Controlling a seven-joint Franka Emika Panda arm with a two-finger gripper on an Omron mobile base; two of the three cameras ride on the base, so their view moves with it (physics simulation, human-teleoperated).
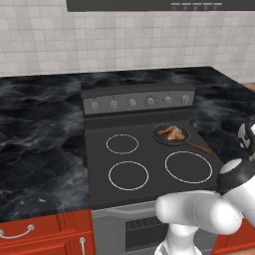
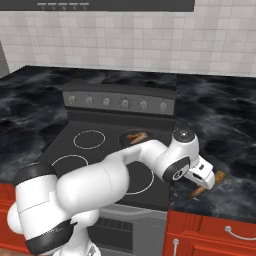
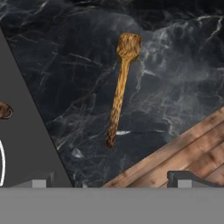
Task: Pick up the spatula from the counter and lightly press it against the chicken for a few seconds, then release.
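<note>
Gripper (image 3: 114,180) jaws wide, empty. Chicken (image 1: 172,132) in pan (image 1: 157,135) on stove (image 1: 99,164), rear right. Arm (image 2: 115,175) bent low, reaching right past stove, gripper pointed down over counter (image 3: 78,65). Spatula (image 3: 120,94) flat on counter below gripper, untouched.

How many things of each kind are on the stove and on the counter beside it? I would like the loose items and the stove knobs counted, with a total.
wooden spatula: 1
frying pan: 1
chicken: 1
stove knobs: 6
Total: 9
</note>
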